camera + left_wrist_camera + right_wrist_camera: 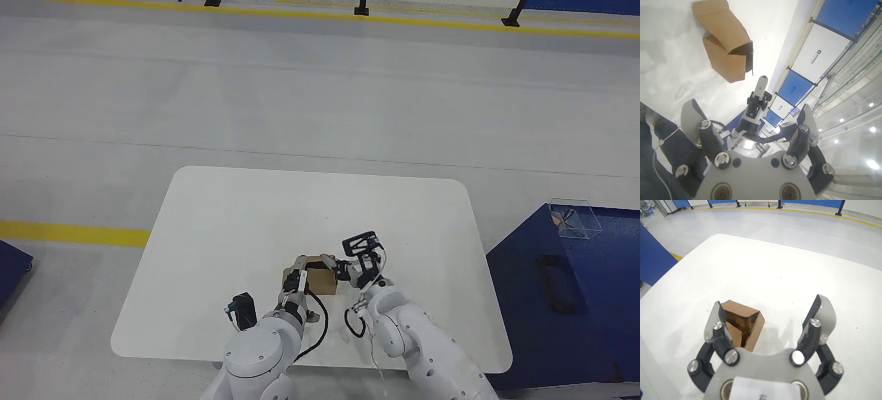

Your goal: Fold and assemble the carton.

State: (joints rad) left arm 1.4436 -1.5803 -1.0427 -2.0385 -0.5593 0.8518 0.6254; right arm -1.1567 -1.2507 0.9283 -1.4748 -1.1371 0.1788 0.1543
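Both grippers gape wide with nothing between their fingers. The right gripper [768, 303] hangs over the carton [756, 330] with one finger close against its open mouth, and the left gripper [749, 105] sits near but apart from it. That brown carton lies on its side on the near middle of the white table [250, 220], popped into a tube with its end flaps loose. Closing the ends seems the step in hand. Next, I judge, one gripper must steady the body while the other tucks a flap inward.
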